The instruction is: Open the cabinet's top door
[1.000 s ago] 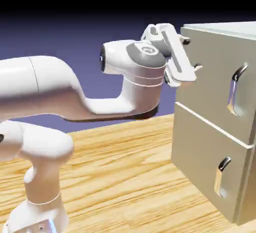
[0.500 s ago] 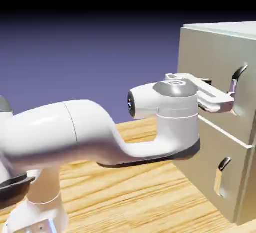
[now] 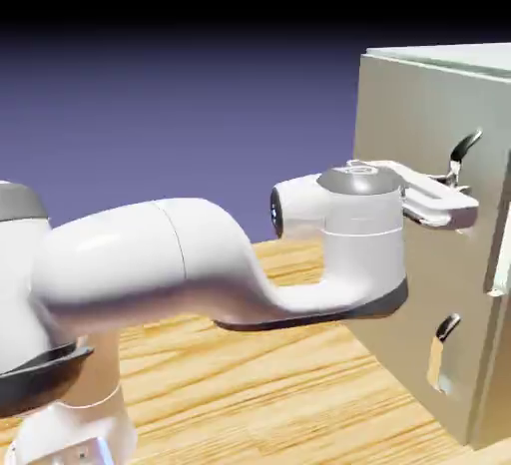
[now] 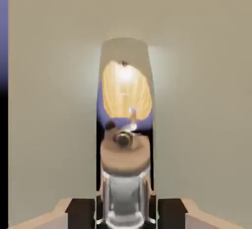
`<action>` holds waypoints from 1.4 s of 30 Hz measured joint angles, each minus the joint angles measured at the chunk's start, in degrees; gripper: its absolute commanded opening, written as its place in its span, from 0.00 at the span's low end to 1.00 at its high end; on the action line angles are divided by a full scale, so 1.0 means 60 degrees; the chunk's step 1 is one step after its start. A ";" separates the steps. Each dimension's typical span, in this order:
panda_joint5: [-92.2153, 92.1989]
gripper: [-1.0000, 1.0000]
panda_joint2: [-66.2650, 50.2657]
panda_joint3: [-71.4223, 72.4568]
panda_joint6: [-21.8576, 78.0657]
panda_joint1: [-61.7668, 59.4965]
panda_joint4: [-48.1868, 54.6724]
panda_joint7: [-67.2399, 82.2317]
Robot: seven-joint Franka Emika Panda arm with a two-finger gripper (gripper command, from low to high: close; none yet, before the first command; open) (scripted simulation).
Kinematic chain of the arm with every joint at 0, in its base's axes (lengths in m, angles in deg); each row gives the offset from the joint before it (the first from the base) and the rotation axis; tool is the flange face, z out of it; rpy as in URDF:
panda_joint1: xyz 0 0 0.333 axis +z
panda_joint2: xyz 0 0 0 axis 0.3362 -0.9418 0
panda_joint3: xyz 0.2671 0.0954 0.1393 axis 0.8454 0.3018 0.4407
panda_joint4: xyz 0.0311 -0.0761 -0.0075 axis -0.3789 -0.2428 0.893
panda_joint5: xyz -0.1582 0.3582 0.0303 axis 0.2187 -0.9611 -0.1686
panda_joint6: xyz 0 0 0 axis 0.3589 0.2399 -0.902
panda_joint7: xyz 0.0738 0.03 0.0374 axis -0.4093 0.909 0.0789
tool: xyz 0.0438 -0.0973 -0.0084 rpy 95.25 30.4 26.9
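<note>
A rendered simulation scene, not a real room: a wood-grain tabletop (image 3: 250, 353) carries a flat-shaded cabinet (image 3: 419, 253) before a plain blue-violet backdrop (image 3: 180, 124) fading to black.

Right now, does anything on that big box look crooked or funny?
Yes. The top door no longer sits flush with the cabinet: its right edge stands out past the lower panel. That is because the end effector is at its silver handle. Nothing looks broken.

The white arm (image 3: 200, 263) reaches across the wooden table (image 3: 279, 383) to the cabinet (image 3: 419, 253); its gripper (image 3: 461, 197) lies flat at the top door (image 3: 424, 164), at the curved silver handle (image 3: 461, 154). The door's right edge stands slightly proud of the cabinet; the lower panel (image 3: 419, 353) sits flush.
</note>
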 measured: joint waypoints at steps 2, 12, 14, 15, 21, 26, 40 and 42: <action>-0.0269 0.00 -0.0039 0.0434 0.0535 -0.0668 -0.0692 -0.0043; -0.2607 0.00 0.0358 0.3376 0.3382 -0.3952 -0.4121 0.0109; -0.3267 0.00 0.0576 0.4068 0.3959 -0.4445 -0.4712 0.0207; -0.3610 0.00 0.0694 0.4414 0.4242 -0.4653 -0.4981 0.0259; -0.5795 0.00 0.1405 0.6490 0.5899 -0.5357 -0.6239 0.0544; -0.7685 0.00 0.1789 0.8221 0.7262 -0.5344 -0.6840 0.0656; -1.3009 0.00 0.0497 1.3065 1.1160 -0.4305 -0.6561 -0.0093; -1.3787 0.00 -0.0042 1.3757 1.1762 -0.4249 -0.6251 -0.0337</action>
